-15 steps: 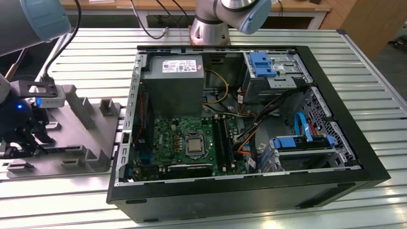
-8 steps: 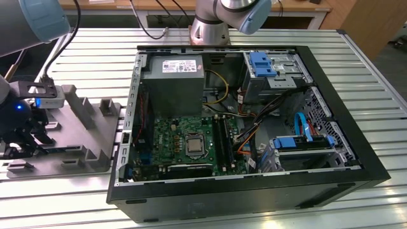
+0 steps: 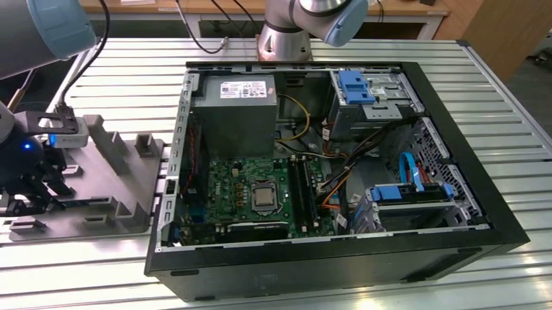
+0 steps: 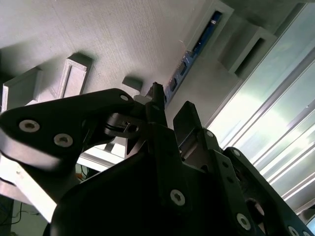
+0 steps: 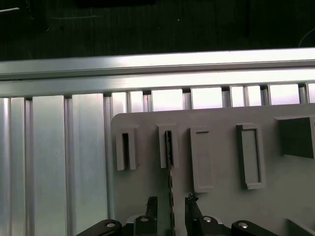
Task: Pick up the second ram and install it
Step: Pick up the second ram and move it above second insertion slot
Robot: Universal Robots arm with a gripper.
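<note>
The second ram (image 5: 170, 167) stands on edge in a slot of the grey plastic block (image 5: 221, 162), seen as a thin dark strip. In the second wrist view the ram (image 4: 193, 51) runs along the block (image 4: 123, 34) toward my fingers. My gripper (image 5: 171, 202) is open, with one finger on each side of the stick's near end and a small gap on both sides. The second wrist view shows the same straddle of the gripper (image 4: 170, 105). In the exterior view my gripper (image 3: 39, 190) hangs low over the block (image 3: 112, 174) at the far left.
An open computer case (image 3: 337, 258) lies in the middle of the slatted metal table (image 3: 483, 97), to the block's right in the exterior view. Inside are the motherboard (image 3: 250, 187), a power supply (image 3: 234, 110), cables and blue drive bays (image 3: 414, 194). Upright posts rise from the block.
</note>
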